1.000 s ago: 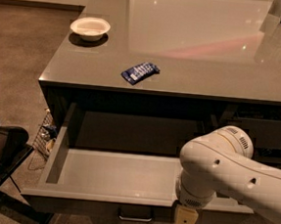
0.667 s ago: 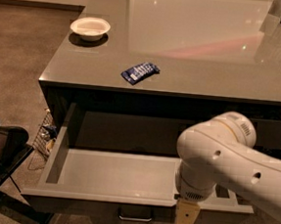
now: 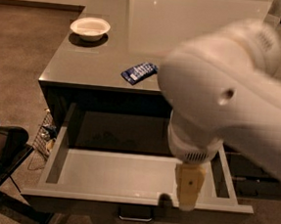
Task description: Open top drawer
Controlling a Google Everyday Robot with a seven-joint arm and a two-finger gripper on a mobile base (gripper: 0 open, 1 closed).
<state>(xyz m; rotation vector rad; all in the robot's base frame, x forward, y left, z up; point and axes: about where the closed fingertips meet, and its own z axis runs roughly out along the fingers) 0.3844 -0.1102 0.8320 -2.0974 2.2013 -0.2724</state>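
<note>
The top drawer (image 3: 123,199) stands pulled far out under the grey counter, and its pale grey inside is bare. Its small rectangular pull handle (image 3: 135,212) shows on the front, below the rim. My gripper (image 3: 188,199) hangs from the big white arm (image 3: 230,97) and points down over the right part of the drawer's front rim. It is to the right of the handle and above it. The white arm fills the right half of the view and hides the drawer's right back corner.
A white bowl (image 3: 90,27) and a blue packet (image 3: 139,72) lie on the grey counter (image 3: 81,62). A dark chair (image 3: 0,146) stands at the left on the carpet. A wire rack (image 3: 44,135) sits beside the cabinet's left side.
The white arm has swung up and to the left and now looms larger and blurred. The gripper has risen a good way. The drawer stays open.
</note>
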